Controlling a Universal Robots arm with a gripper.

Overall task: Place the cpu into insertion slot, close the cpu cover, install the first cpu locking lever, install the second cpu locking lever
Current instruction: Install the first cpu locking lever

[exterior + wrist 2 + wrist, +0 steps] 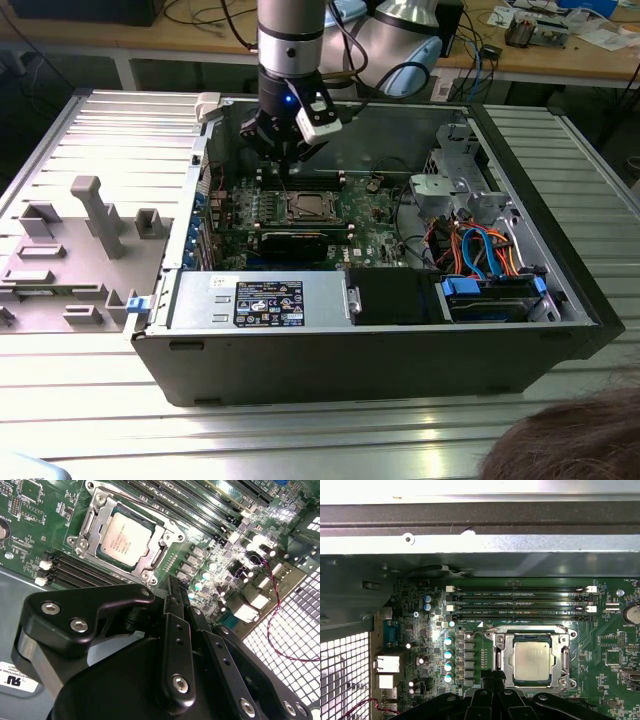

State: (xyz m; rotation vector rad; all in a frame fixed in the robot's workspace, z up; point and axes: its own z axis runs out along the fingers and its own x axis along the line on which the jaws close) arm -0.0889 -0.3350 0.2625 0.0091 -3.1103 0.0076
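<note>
Slatted metal table [300, 440]; bears everything listed, read from the exterior view's left to its right.

Grey fixture tray [60, 265]; lies at the far left on the table, with several upright blocks, just beside the case.

Open computer case [350, 360]; lies on its side mid-table with its interior facing up.

Power supply [265, 300]; a labelled grey box along the case's near wall.

Robot arm [290, 40]; comes down from above into the rear left part of the case.

Gripper [284, 163]; hangs over the motherboard [380, 225], just behind the socket and clear of it; in both wrist views the black fingers [172, 630] are drawn narrow, tips together, with nothing held between them.

Cpu [308, 207]; seated flat in the socket at the middle of the board, silver top facing up; plain in the first wrist view [532, 661].

Cpu cover [506, 641]; lies down flat around the cpu, its square opening framing the chip; whether the locking levers are latched cannot be told.

Memory slots [520, 602]; long black rows just beside the socket.

Long black expansion card [305, 240]; stands in the board on the near side of the socket.

Drive bay [480, 255]; at the right end of the case, with orange and blue cables.

Person's hair [570, 440]; at the lower right corner.
</note>
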